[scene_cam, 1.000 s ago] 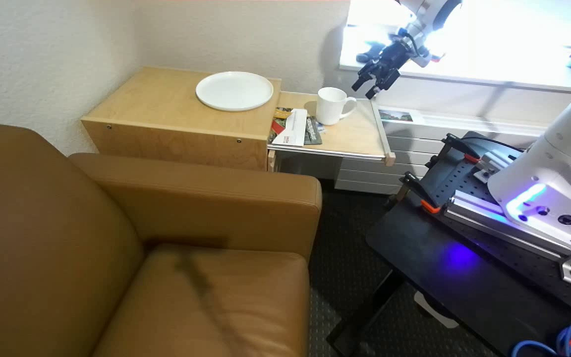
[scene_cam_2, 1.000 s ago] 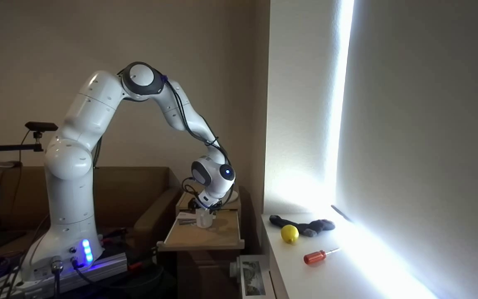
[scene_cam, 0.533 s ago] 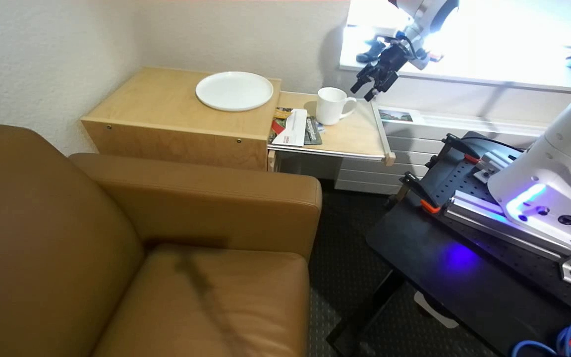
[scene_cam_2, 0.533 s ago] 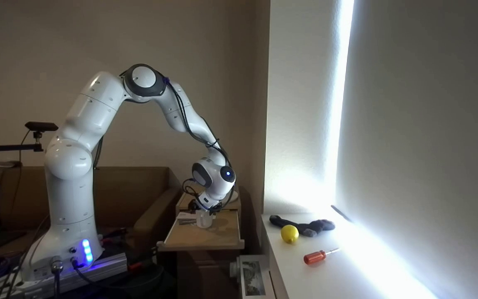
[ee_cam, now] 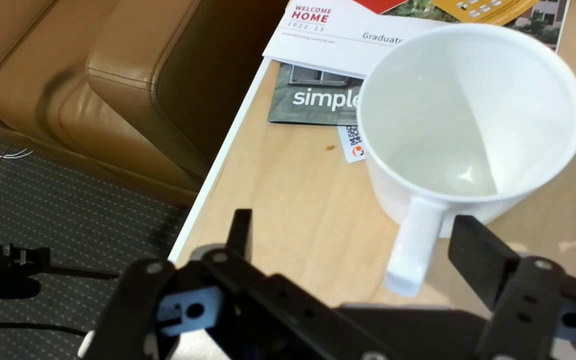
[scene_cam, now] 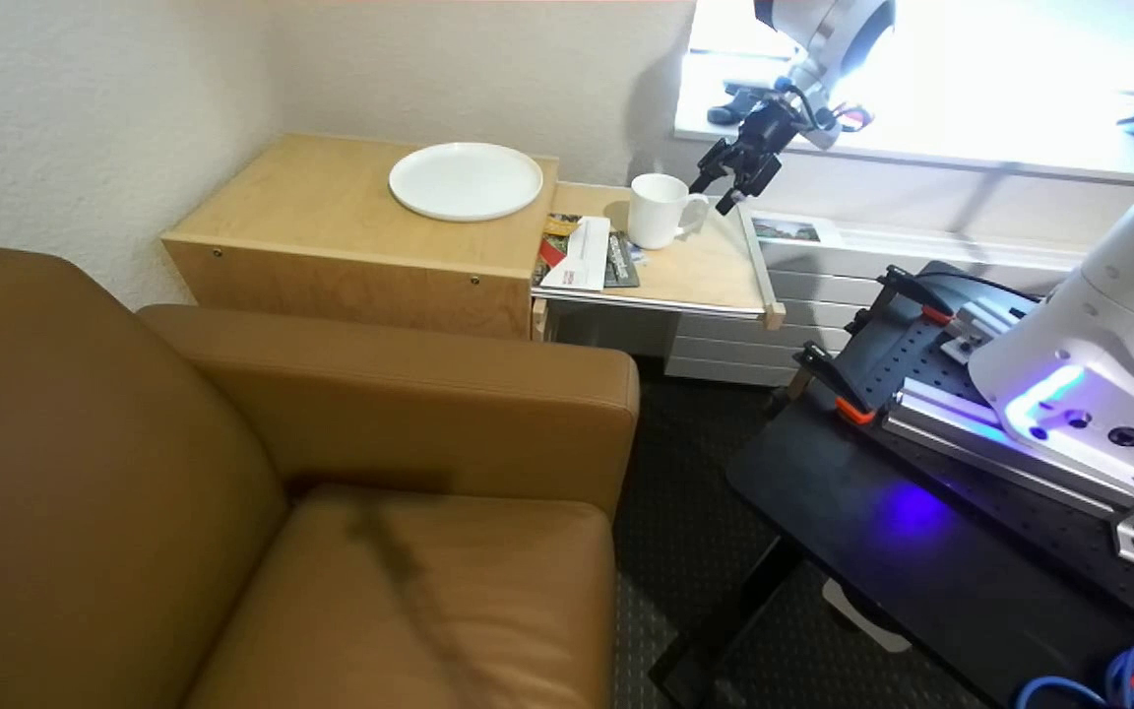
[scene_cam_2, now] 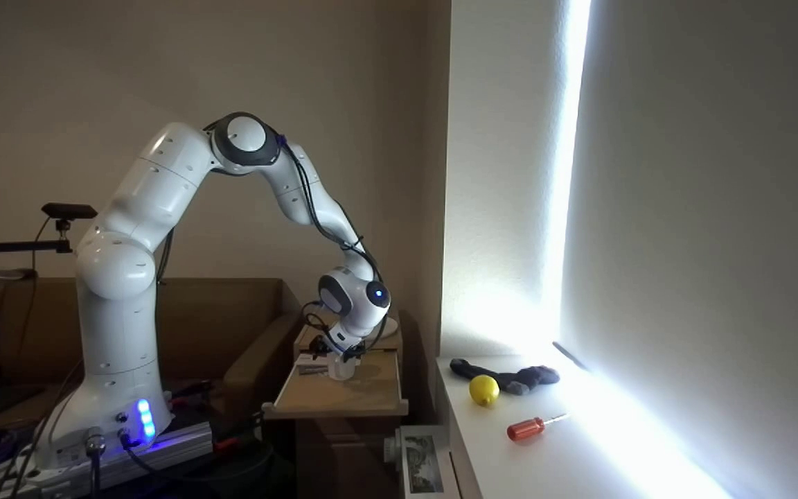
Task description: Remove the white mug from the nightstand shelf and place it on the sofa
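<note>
The white mug (scene_cam: 654, 215) stands upright on the pull-out part of the nightstand shelf (scene_cam: 710, 271), with its handle toward my gripper. It also shows in an exterior view (scene_cam_2: 341, 370), partly behind the gripper, and in the wrist view (ee_cam: 468, 115). My gripper (scene_cam: 711, 197) is open and empty beside the handle. In the wrist view the fingers (ee_cam: 353, 222) are wide apart, with the handle between them, closer to the right finger. No contact with the mug is visible. The tan-brown sofa (scene_cam: 380, 414) stands in front of the nightstand; its arm and seat show in the wrist view (ee_cam: 123, 60).
A white plate (scene_cam: 467, 181) lies on the cabinet top. Leaflets (scene_cam: 582, 254) lie on the shelf beside the mug. The black table (scene_cam: 882, 532) carries the robot base. A lemon (scene_cam_2: 483, 391), a screwdriver (scene_cam_2: 527, 429) and a dark cloth-like item (scene_cam_2: 510, 379) lie on the windowsill.
My gripper has moved down and closer to the mug's handle, leftward in an exterior view. The fingers have stayed open. The mug has not moved.
</note>
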Controlling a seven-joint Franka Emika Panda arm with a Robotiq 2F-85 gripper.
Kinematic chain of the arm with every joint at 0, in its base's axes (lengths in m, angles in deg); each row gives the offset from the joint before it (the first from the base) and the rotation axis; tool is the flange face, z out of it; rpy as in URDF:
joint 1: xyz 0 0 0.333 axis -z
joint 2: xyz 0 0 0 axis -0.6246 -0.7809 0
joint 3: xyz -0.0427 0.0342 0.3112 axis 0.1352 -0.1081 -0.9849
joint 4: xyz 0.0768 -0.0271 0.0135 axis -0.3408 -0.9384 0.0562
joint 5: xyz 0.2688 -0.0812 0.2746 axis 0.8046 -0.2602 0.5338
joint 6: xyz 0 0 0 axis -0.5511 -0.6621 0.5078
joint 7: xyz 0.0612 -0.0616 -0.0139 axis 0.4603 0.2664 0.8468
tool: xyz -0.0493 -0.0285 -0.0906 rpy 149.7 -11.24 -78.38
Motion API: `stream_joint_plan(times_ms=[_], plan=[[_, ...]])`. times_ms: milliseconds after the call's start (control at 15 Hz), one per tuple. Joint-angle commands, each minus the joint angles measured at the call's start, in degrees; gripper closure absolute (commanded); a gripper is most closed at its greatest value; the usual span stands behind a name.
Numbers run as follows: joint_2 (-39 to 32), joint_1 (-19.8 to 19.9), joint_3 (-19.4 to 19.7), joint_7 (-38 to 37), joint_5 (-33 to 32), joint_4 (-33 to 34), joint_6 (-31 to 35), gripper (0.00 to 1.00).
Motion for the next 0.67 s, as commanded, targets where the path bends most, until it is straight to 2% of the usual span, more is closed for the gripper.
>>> stream_joint_plan(times_ms=[0, 133, 267, 333, 400, 600], plan=[[-1.1, -0.2, 0.2, -0.2, 0.3, 0.7, 0.7, 0.0], [-2.9, -0.5, 0.0, -0.7, 0.9, 1.2, 2.2, 0.0], [-1.4, -0.2, 0.2, -0.1, -0.1, 0.2, 1.0, 0.0], [-1.5, 0.1, 0.1, 0.4, 0.4, 0.4, 0.7, 0.25], [-1.4, 0.1, 0.1, 0.5, 0.5, 0.3, 0.6, 0.26], [-1.1, 0.5, 0.1, 0.5, 0.5, 0.3, -0.3, 0.47]])
